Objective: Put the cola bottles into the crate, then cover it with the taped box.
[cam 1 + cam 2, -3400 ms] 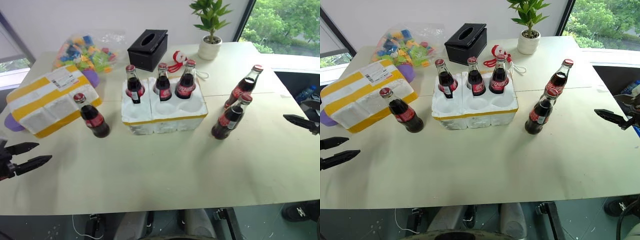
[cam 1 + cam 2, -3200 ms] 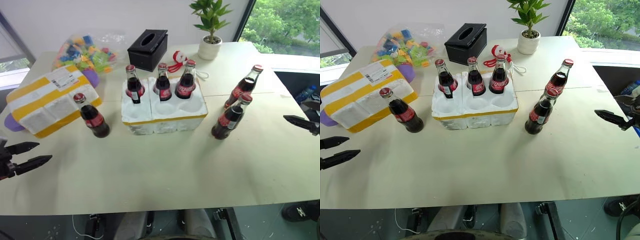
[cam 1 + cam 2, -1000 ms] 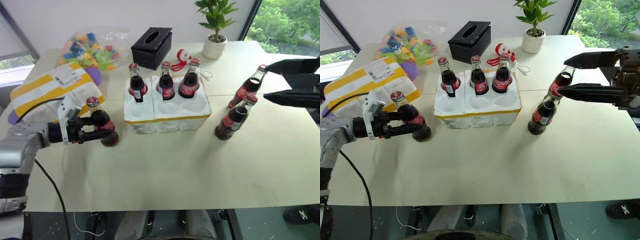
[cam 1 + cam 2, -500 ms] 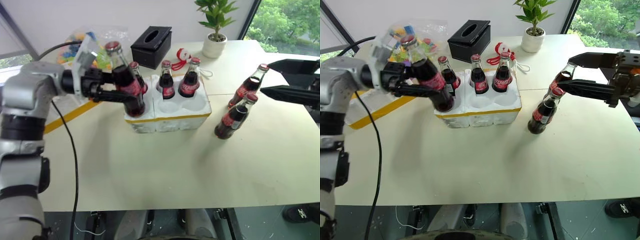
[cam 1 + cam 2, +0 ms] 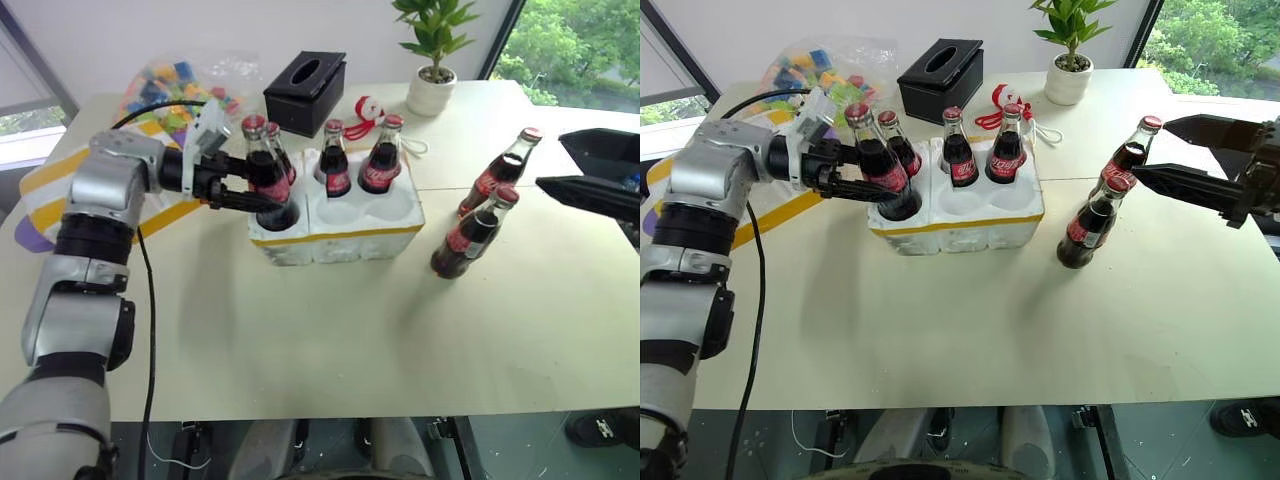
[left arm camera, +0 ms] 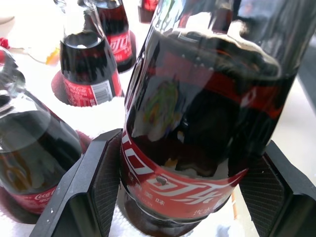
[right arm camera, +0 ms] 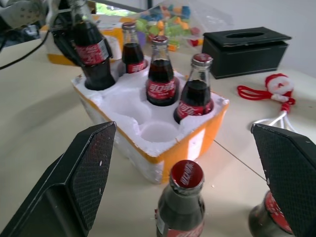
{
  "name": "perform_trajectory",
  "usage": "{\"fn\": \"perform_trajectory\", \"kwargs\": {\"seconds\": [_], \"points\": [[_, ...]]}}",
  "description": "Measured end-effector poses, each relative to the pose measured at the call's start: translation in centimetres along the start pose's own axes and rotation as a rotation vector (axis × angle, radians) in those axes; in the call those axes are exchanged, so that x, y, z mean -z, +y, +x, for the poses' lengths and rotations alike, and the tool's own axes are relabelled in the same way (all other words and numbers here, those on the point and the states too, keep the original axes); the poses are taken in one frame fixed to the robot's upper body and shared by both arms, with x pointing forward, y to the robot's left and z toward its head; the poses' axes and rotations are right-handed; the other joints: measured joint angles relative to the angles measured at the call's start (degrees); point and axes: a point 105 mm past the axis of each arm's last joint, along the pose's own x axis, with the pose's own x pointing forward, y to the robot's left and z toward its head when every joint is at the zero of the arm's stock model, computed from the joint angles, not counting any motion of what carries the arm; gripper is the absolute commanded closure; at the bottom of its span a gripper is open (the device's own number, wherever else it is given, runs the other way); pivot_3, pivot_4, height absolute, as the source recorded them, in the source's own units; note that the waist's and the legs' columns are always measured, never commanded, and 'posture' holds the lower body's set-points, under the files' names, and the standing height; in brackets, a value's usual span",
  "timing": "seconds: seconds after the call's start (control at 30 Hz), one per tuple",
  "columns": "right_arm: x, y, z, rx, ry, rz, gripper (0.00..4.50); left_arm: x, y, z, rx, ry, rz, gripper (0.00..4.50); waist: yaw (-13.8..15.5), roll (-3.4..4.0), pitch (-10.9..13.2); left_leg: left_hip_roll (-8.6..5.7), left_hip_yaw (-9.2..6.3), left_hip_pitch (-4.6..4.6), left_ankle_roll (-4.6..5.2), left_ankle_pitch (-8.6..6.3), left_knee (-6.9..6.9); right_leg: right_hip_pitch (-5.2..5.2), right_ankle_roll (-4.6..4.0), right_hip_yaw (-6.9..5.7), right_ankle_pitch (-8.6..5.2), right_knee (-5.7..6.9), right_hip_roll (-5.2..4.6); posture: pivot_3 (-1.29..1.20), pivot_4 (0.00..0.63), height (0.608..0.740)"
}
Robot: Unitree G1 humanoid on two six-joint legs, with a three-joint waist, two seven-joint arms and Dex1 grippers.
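A cola bottle [image 5: 262, 172] stands gripped in the left gripper [image 5: 243, 187], jaws closed on its body, its base at the front left well of the crate [image 5: 336, 236] in the middle of the counter [image 5: 330, 330]. Three more bottles [image 5: 334, 160] fill the back wells, and two others [image 5: 475, 228] stand on the counter to the crate's right, near the right gripper [image 5: 1185, 160], whose jaws are wide open and empty. The taped box [image 5: 50, 175] lies left of the crate, behind the left arm.

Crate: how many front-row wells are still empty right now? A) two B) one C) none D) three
A: the left gripper is setting a cola bottle into the front-left well of the crate; the other two front wells show bare white foam.
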Motion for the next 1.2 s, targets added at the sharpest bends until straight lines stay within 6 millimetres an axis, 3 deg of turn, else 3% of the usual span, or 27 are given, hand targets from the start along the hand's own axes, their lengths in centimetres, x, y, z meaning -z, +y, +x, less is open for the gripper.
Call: {"fn": "perform_trajectory", "kwargs": {"seconds": [0.17, 0.27, 0.33, 0.4, 0.6, 0.7, 0.83, 0.93, 1.07, 1.2], "points": [[2.3, -1.6, 0.3, 0.148, 0.041, -0.023, 0.00, 3.1, 0.3, 1.9, -0.049, 0.022, -0.039, 1.70, -0.2, -0.03, 0.0, 0.02, 0.01, 0.02, 0.05, -0.02, 0.00, -0.02, 0.00, 0.02, 0.00, 0.06, 0.03, 0.00, 0.150, 0.732], [3.7, -2.6, 0.3, 0.238, 0.043, 0.003, 0.00, 3.2, 0.5, 2.5, -0.073, 0.006, -0.023, 1.70, 0.1, 0.01, -0.1, -0.03, 0.01, 0.08, 0.07, -0.02, 0.05, 0.06, 0.06, 0.02, 0.04, 0.10, -0.01, 0.00, 0.150, 0.732], [4.1, -3.0, 0.2, 0.282, 0.050, 0.004, 0.00, 3.4, 0.6, 2.6, -0.089, 0.001, -0.032, 0.65, 0.2, -0.01, -0.2, -0.04, -0.03, 0.23, 0.13, -0.05, 0.08, 0.23, 0.08, 0.02, 0.09, 0.09, -0.01, 0.00, 0.150, 0.732], [4.1, -3.4, -0.3, 0.325, 0.046, 0.008, 0.00, 3.5, 1.1, 2.3, -0.138, -0.006, -0.054, 0.04, 0.1, -0.04, -0.2, -0.03, -0.05, 0.48, 0.14, -0.06, 0.07, 0.45, 0.08, 0.02, 0.10, 0.08, 0.00, 0.00, 0.150, 0.732], [5.2, -3.5, -1.6, 0.394, 0.069, 0.027, 0.00, 3.3, 1.1, 1.3, -0.180, -0.038, -0.099, 0.04, -0.1, -0.04, -0.2, 0.00, -0.05, 0.63, 0.17, -0.08, 0.00, 0.55, 0.08, 0.02, 0.09, 0.06, 0.04, 0.00, 0.150, 0.732], [6.7, -2.8, -2.2, 0.399, 0.108, 0.047, 0.00, 2.7, 0.2, -0.2, -0.159, -0.052, -0.130, 0.04, -0.2, -0.05, -0.2, 0.01, -0.05, 0.61, 0.17, -0.08, -0.05, 0.51, 0.08, 0.03, 0.09, 0.06, 0.05, 0.00, 0.150, 0.732], [8.7, -1.0, -2.6, 0.399, 0.146, 0.083, 0.00, -0.5, -1.6, -3.6, -0.137, -0.115, -0.120, 0.04, 0.0, -0.07, -0.1, 0.01, -0.08, 0.59, 0.17, -0.08, -0.03, 0.53, 0.08, 0.04, 0.09, 0.02, 0.04, 0.00, 0.150, 0.732], [9.9, -0.1, -2.4, 0.420, 0.151, 0.124, 0.00, -2.3, -4.2, -5.2, -0.078, -0.132, -0.101, 0.04, 0.0, -0.06, -0.2, 0.02, -0.10, 0.66, 0.18, -0.10, -0.04, 0.61, 0.07, 0.04, 0.08, -0.03, 0.03, 0.00, 0.150, 0.732], [12.5, 1.0, -1.5, 0.487, 0.132, 0.214, 0.00, -1.8, -8.1, -5.0, 0.008, -0.099, -0.139, 0.04, 0.2, -0.05, -0.2, 0.01, -0.13, 0.75, 0.16, -0.09, -0.08, 0.71, 0.06, 0.04, 0.07, -0.04, 0.02, 0.00, 0.150, 0.732], [14.6, 1.7, 0.8, 0.547, 0.104, 0.270, 0.00, 0.2, -9.4, -3.7, -0.062, -0.081, -0.200, 0.04, 0.1, -0.14, -0.2, 0.02, -0.14, 0.94, 0.16, -0.10, -0.13, 0.88, -0.02, 0.04, 0.02, -0.10, 0.03, 0.00, 0.150, 0.732]]}}
